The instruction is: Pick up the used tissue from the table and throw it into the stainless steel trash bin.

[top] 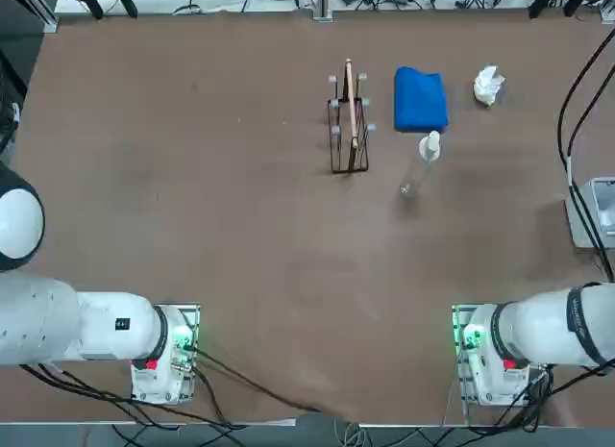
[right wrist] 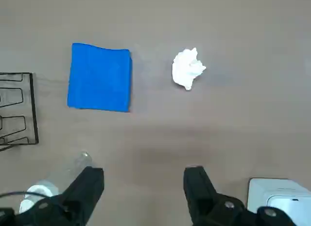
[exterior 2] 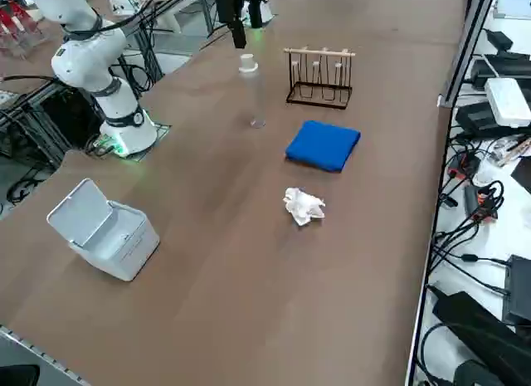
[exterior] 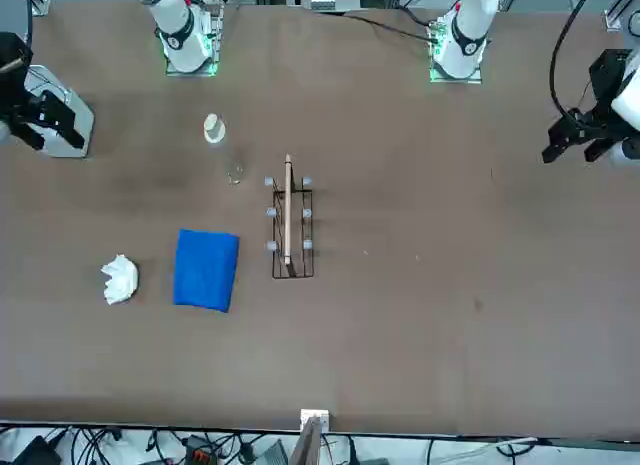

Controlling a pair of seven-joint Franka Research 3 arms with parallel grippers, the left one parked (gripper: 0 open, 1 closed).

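used tissue [top: 489, 85] sits near the table's [top: 192, 226] far right corner, just beside a blue cloth [top: 420, 99].

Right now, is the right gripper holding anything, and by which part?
Nothing. The right gripper hangs open above the table, with the used tissue lying untouched.

No words, numbers, brands or signs can be read anywhere in these views. The left arm [top: 86, 324] bears a small dark mark on its white casing near the base, too small to make out. The bottle [top: 423, 159] shows no label.
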